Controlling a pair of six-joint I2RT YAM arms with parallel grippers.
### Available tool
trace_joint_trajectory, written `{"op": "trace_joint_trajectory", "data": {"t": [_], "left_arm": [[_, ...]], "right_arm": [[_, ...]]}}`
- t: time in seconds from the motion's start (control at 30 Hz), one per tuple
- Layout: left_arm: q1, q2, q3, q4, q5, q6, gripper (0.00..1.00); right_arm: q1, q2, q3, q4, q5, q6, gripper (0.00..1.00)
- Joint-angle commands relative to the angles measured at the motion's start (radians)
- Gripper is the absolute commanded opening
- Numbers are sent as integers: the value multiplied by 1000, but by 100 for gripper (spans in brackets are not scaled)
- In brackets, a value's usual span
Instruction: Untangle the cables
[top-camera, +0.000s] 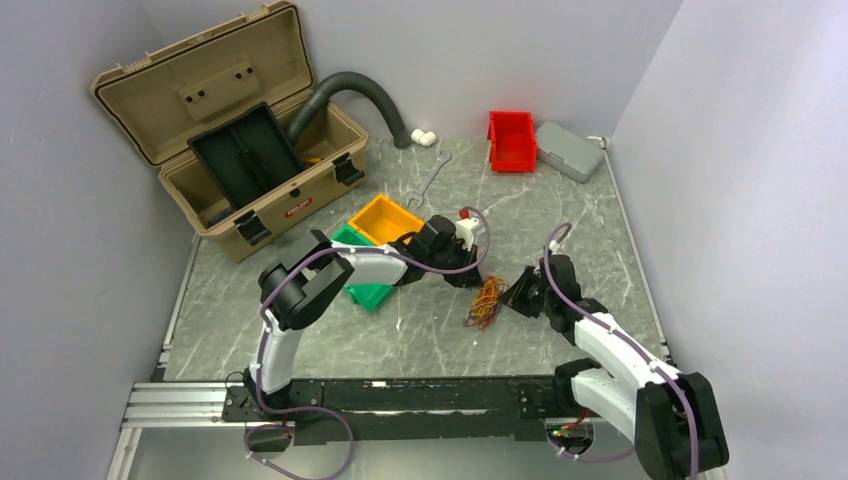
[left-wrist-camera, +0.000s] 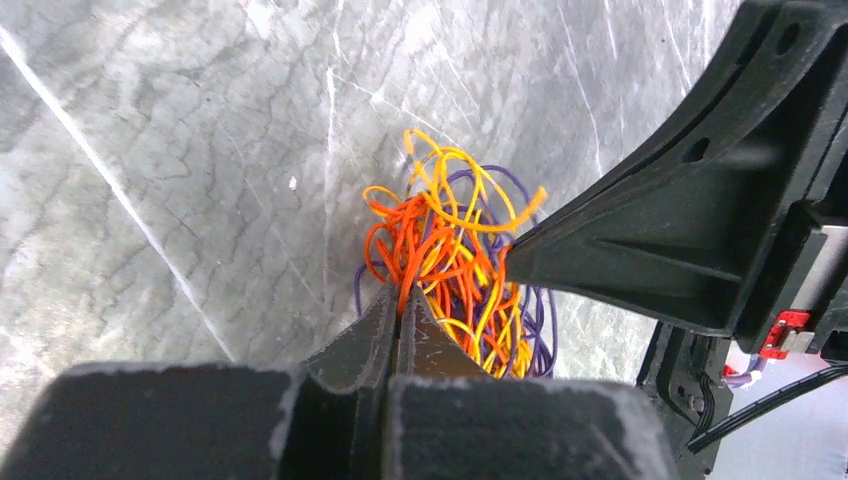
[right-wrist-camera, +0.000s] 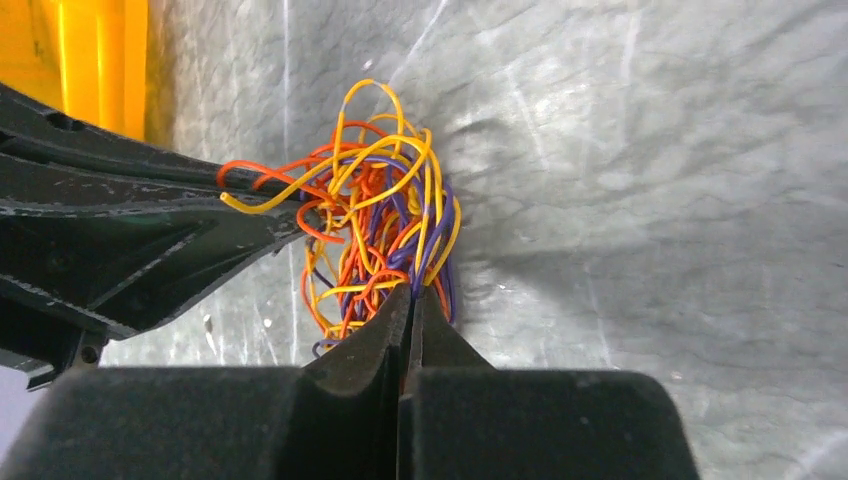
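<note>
I have the left gripper and right gripper both pinched tight on the cables, tangled mid-frame on the table. Each gripper's fingers block the other's view of the bunch. Left of centre, my arm half hides the green bin; beyond are the yellow bin, wrench, and red bin.

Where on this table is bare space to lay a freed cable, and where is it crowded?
Free: the tabletop between the wrench, the red bin and the right edge; also the near strip between the green bin and the cables. Crowded: the middle, where the left claw and right claw pinch them, and the toolbox corner.
</note>
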Motion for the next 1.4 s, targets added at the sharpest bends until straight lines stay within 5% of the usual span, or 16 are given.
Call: {"op": "trace_joint_trajectory", "data": {"t": [0.0, 0.13, 0.4, 0.77, 0.97, 1.0, 1.1, 1.23, 1.37], "left_arm": [[35, -68, -26, 68, -41, -20, 0], [131, -214, -167, 103, -44, -35, 0], [209, -546, -312, -25, -154, 20, 0], [438, -991, -397, -342, -434, 9, 0], [491, -1068, -395, -359, -349, 22, 0], [491, -1070, -393, -350, -307, 26, 0], [474, -1066, -389, -257, -121, 48, 0], [378, -1019, -292, -312, -88, 113, 0], [341, -1004, -233, -337, -71, 131, 0]], "right_arm": [[-7, -78, 60, -134, 186, 28, 0], [-12, -173, 136, -370, 453, 96, 0], [-32, -287, 269, -616, 733, 188, 0], [-52, -354, 315, -831, 951, 444, 0], [-56, -394, 304, -806, 960, 422, 0], [-56, -390, 306, -780, 939, 380, 13], [-56, -375, 309, -660, 804, 190, 76], [-56, -362, 273, -469, 551, -44, 90], [-55, -310, 272, -363, 353, -175, 94]]}}
